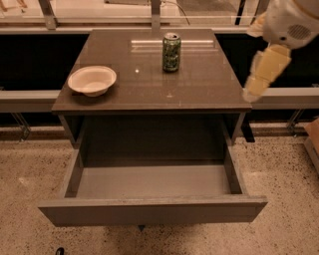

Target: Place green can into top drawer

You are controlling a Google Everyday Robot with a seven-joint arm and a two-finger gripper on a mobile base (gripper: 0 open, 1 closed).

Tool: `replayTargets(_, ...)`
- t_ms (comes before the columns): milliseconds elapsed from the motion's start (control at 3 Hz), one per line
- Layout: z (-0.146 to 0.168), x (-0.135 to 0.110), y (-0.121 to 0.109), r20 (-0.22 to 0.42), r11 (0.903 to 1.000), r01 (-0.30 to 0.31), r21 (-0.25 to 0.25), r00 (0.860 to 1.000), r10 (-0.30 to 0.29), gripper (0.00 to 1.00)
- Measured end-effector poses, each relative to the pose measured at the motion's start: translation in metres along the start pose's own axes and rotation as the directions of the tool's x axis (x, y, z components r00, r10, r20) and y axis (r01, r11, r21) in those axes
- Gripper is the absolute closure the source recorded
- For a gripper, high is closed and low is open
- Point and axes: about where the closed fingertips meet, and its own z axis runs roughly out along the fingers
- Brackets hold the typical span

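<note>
The green can (171,46) stands upright near the centre of the tabletop (199,84). It has a dark green patterned body and a silver top. The top drawer (152,182) is pulled out wide below the tabletop, and its grey floor holds nothing. My gripper (253,91) hangs at the right edge of the table, well above the tabletop. It is well to the right of the can, does not touch it, and holds nothing that shows.
A shallow cream bowl (92,79) sits at the front left of the tabletop. A rail with metal posts (155,15) runs behind the table. Speckled floor (289,189) surrounds the drawer, and a tan object (314,132) shows at the far right.
</note>
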Motion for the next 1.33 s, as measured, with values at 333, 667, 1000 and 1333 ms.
replayTargets(333,0.037,-0.022,-0.069,0.125,0.9983,0.013,0.058,0.992,-0.020,0.00)
replayTargets(667,0.056,-0.033,-0.119,0.269,0.9841,-0.095,0.150,0.962,0.052,0.00)
replayTargets(1000,0.059,-0.041,-0.140,0.313,0.9683,-0.135,0.211,0.948,0.064,0.00)
replayTargets(1333,0.059,-0.041,-0.140,0.314,0.9683,-0.135,0.210,0.947,0.064,0.00)
